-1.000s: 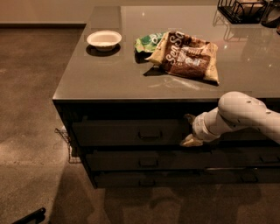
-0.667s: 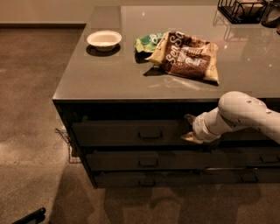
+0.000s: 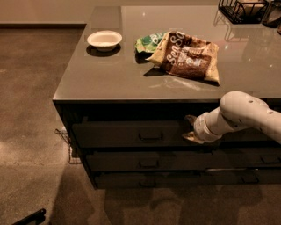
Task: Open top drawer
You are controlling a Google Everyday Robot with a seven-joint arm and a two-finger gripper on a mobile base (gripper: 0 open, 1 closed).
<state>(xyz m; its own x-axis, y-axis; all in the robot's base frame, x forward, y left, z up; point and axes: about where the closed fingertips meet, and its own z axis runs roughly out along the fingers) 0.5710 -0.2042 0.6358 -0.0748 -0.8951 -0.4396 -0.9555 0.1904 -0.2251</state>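
Note:
The top drawer (image 3: 114,134) is the wide dark-grey front just under the counter top, with a small rectangular pull (image 3: 150,136) at its centre. Two slimmer dark fronts sit below it. My gripper (image 3: 190,128) comes in from the right on a white arm and sits at the right end of the top drawer's front, well to the right of the pull. Its fingers stand apart, one above the other, holding nothing. I cannot tell whether they touch the drawer front.
The grey counter (image 3: 109,79) carries a white bowl (image 3: 104,39), a green packet (image 3: 149,42), a brown chip bag (image 3: 188,57) and a black wire rack (image 3: 241,9) at the back right. More dark drawers (image 3: 259,158) lie to the right. Brown floor lies left and in front.

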